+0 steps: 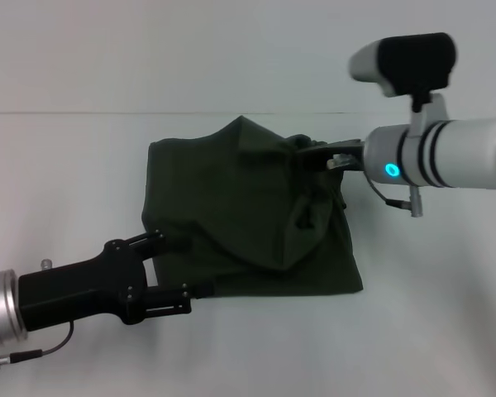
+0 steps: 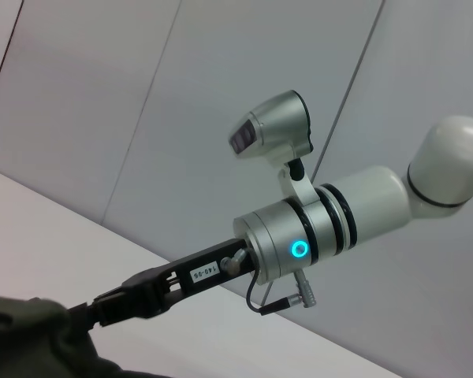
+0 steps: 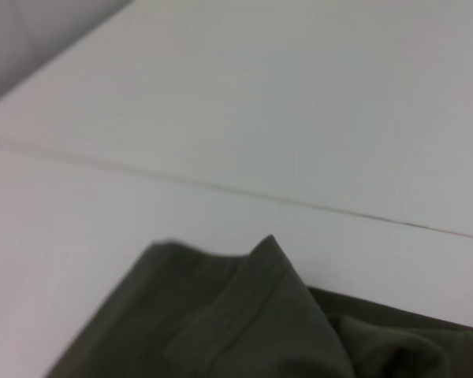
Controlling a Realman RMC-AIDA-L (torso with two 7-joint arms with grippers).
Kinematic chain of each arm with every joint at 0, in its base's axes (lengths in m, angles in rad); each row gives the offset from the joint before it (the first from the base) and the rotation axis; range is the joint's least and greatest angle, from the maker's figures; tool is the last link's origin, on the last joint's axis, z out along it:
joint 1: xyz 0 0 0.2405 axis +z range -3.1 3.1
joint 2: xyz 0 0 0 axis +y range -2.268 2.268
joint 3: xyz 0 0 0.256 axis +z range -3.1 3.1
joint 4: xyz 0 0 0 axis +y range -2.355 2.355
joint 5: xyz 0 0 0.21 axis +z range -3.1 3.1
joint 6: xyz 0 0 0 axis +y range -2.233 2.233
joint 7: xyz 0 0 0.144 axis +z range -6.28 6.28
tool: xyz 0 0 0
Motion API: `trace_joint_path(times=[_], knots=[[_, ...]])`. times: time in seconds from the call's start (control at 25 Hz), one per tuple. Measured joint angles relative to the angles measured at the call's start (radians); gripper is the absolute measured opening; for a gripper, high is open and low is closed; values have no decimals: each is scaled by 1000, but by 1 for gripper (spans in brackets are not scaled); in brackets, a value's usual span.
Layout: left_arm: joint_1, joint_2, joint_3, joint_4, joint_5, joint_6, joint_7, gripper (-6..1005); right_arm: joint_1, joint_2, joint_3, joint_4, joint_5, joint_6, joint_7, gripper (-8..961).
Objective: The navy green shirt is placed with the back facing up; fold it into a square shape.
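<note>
The navy green shirt lies partly folded in the middle of the white table, with a raised fold running toward its right side. My right gripper comes in from the right at the shirt's upper right edge and is shut on a bunch of fabric, held a little above the table. The left wrist view shows that right gripper pinching the shirt. My left gripper is at the shirt's lower left edge, open, with both fingers above the shirt. The right wrist view shows mostly the white table, with the shirt at the bottom.
The white table extends all around the shirt, with a seam line across the back. Grey wall panels stand behind the right arm in the left wrist view.
</note>
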Motion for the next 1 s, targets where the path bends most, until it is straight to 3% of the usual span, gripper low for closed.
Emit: trace_joint_path(times=[0.2, 0.44, 0.68, 1.0], knots=[[0, 0, 0, 0, 0, -1, 4, 905, -32, -4, 174, 107, 280, -46, -240, 6], [-1, 0, 0, 0, -1, -1, 11, 905, -25, -6, 362, 239, 440, -116, -428, 22], [-4, 0, 0, 0, -2, -1, 14, 905, -23, -6, 445, 272, 457, -126, -440, 38], [-8, 0, 5, 0, 0, -1, 15, 904, -32, -5, 461, 348, 578, -143, -484, 60]])
